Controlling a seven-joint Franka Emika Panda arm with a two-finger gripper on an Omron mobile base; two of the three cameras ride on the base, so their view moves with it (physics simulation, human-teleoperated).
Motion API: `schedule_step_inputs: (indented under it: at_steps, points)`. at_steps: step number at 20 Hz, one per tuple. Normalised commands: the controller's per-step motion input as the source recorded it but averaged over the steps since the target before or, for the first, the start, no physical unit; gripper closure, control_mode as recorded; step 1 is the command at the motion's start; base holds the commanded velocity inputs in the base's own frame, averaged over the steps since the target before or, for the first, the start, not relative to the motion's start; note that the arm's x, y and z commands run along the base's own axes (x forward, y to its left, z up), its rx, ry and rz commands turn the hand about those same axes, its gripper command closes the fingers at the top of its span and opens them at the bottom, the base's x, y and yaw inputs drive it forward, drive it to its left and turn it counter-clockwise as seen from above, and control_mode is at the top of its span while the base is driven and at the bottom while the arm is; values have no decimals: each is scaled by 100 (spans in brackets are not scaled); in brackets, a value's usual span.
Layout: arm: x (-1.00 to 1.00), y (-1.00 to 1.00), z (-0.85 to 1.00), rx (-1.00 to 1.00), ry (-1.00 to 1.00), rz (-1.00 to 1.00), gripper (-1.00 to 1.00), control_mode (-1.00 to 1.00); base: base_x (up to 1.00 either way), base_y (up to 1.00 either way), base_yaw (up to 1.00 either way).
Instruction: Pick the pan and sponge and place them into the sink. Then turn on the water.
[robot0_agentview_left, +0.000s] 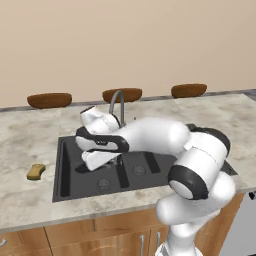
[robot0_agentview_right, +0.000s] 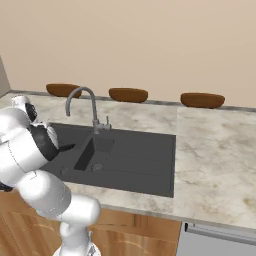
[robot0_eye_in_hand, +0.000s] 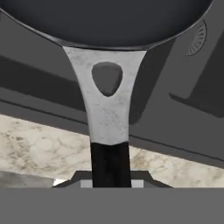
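Round black frying pan (robot0_eye_in_hand: 109, 22) is being held over dark grey double-basin sink (robot0_agentview_left: 65, 170) | handle is being pinched by gripper (robot0_eye_in_hand: 110, 175) | yellow-tan sponge (robot0_agentview_left: 36, 171) is lying on counter beside sink edge

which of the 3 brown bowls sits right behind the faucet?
The middle bowl: the faucet arches across it in the left base view. The other two sit well off to either side.

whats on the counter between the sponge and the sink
Nothing: in the left base view, only bare marble counter separates the sponge from the left rim of the sink.
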Motion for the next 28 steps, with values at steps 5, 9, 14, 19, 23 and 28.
schedule_step_inputs:
  at_steps: [5, 9, 14, 19, 23, 28]
  points:
    - [10, 59, -51, 0, 13, -26, 100, -100, 0, 0, 0]
    - [19, 17, -45, 1, 4, -17, 100, -100, 0, 0, 0]
    - [33, 1, -37, 3, 0, -10, 100, -100, 0, 0, 0]
    - [55, 11, -54, 2, -2, -4, 100, -100, 0, 0, 0]
    - [50, 15, -55, 1, -5, -2, 100, -100, 0, 0, 0]
    - [65, 22, -38, 0, -1, -1, 100, -100, 0, 0, 0]
